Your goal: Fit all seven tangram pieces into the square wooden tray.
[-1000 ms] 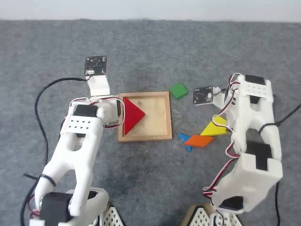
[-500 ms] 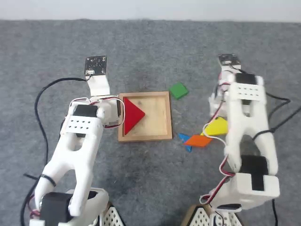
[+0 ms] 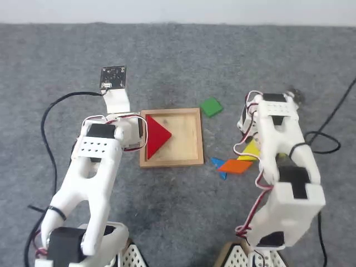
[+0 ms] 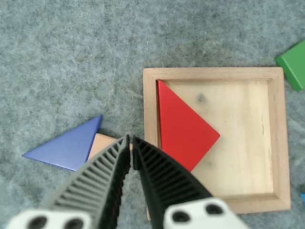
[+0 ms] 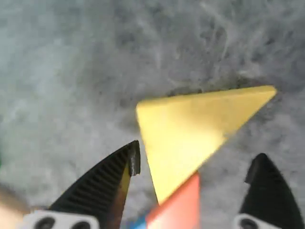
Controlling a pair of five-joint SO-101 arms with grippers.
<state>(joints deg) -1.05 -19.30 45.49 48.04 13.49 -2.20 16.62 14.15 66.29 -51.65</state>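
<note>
Right wrist view has the flat yellow wooden triangle [image 5: 200, 119] sitting between the tips of your right gripper [image 5: 198, 155]. The jaws are spread wide and aren't gripping anything yet. In the high view that triangle is right of centre, mostly tucked under the arm and well apart from the square wooden tray [image 3: 186, 146] at mid-frame.

The orange parallelogram [image 3: 235, 166] is touching the yellow one's corner, with a small blue triangle [image 3: 218, 163] just left of it. I'd come straight down, close slowly across the yellow piece's wider part rather than its tip, then lift clean so you don't drag the neighbours.

The tray only holds the big red triangle [image 3: 156, 135], in its left half, so the right half looks like your drop zone.

The green square [image 3: 211, 107] sits just off the tray's upper right corner. Your left gripper [image 4: 129, 142] hangs at the tray's left rim, jaws nearly closed on nothing, over a large blue triangle [image 4: 66, 145] and a tan piece [image 4: 102, 143].
</note>
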